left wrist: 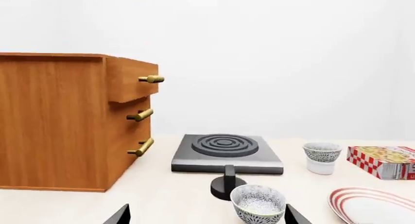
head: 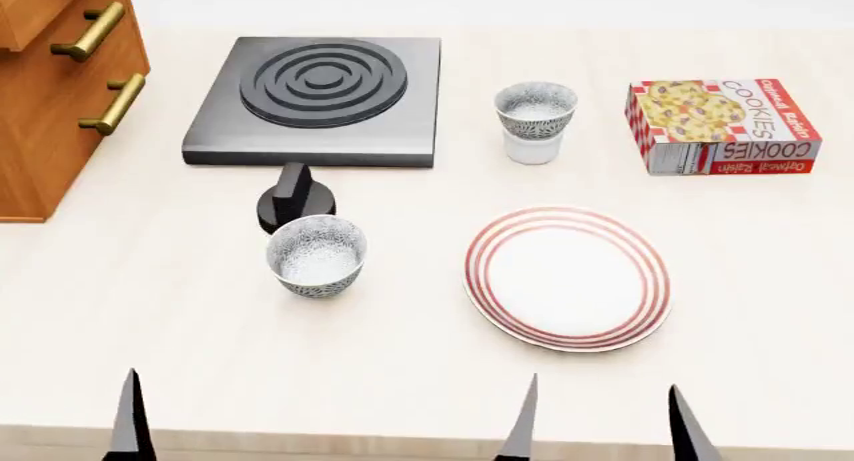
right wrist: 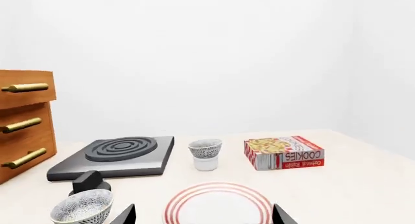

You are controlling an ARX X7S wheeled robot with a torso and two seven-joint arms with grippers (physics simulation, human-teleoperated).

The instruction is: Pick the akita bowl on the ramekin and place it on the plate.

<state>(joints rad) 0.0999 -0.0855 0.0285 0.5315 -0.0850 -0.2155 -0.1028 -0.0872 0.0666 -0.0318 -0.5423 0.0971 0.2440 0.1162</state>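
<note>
Left wrist view: bowl [left wrist: 321, 152] sits on white cup [left wrist: 320, 166], well beyond the released left end effector [left wrist: 206, 215].

Head view: right end effector [head: 603, 421] released, plate [head: 567, 277] just ahead.

Right wrist view: probably light, rigid, slick; grip the rim.

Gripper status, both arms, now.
Left gripper: open, empty, the second speckled bowl well ahead of its fingertips and to the right.
Right gripper: open, empty, low in front of the plate.
</note>
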